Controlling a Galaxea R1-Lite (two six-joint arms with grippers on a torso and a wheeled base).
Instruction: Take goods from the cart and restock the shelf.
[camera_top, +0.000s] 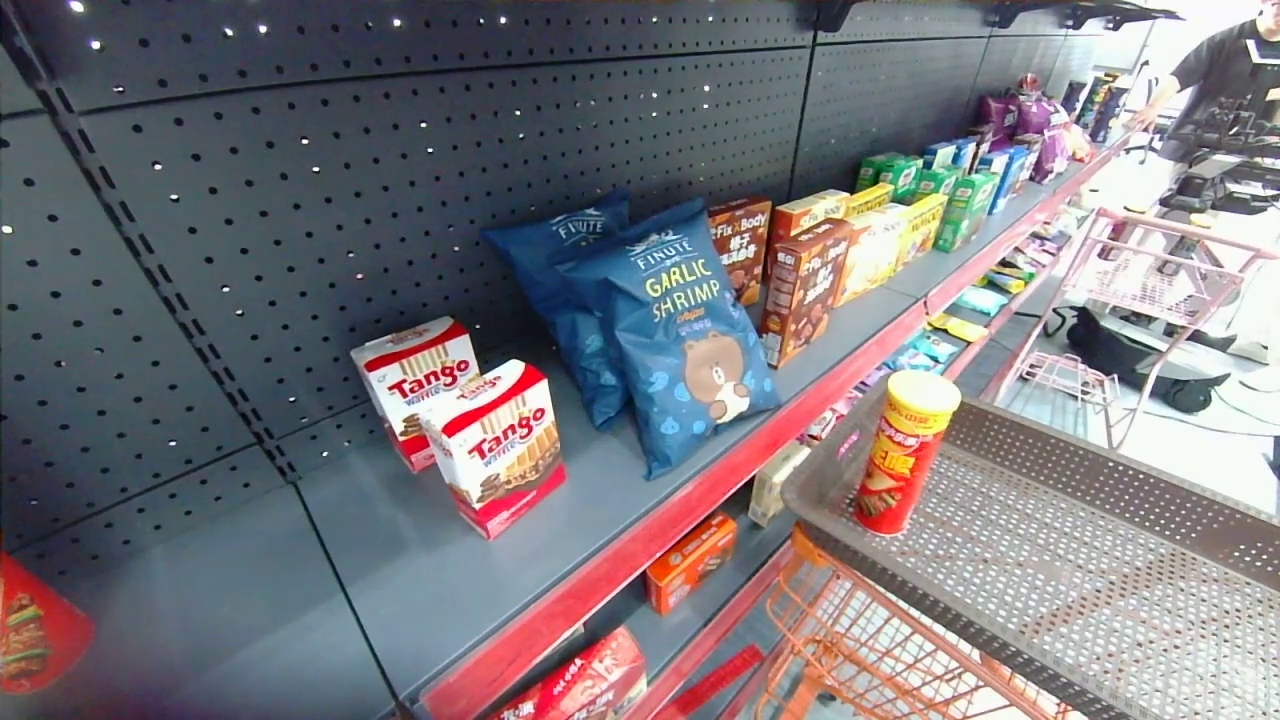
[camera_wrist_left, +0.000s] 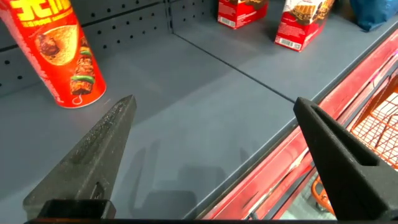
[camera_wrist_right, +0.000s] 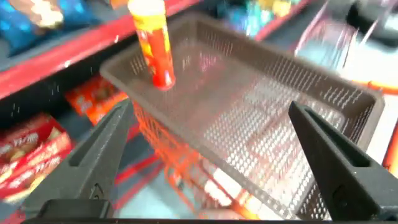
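A yellow-lidded chip canister (camera_top: 905, 450) stands upright toward 4 o'clock in the head view. It sits at the corner of the grey perforated tray (camera_top: 1100, 560) nearest the shelf (camera_top: 450, 590), and the tray tops the orange cart (camera_top: 860, 650). On the shelf, two wafer boxes (camera_top: 500, 445) stand one behind the other at 8 o'clock. Two blue chip bags (camera_top: 685, 335) lean against the pegboard back near the centre. A row of snack boxes (camera_top: 800, 285) runs off toward 1 o'clock.

The right claw (camera_wrist_right: 205, 155) hangs above the tray (camera_wrist_right: 261, 118) with its fingers spread wide and nothing between them. The chip canister (camera_wrist_right: 155, 43) is well apart from it, at the tray's far corner.

The left claw (camera_wrist_left: 211, 155) is likewise spread and empty, over a bare stretch of the shelf (camera_wrist_left: 205, 93). A red canister (camera_wrist_left: 59, 53) stands upright on the shelf near one finger. The wafer boxes (camera_wrist_left: 298, 22) are farther along.
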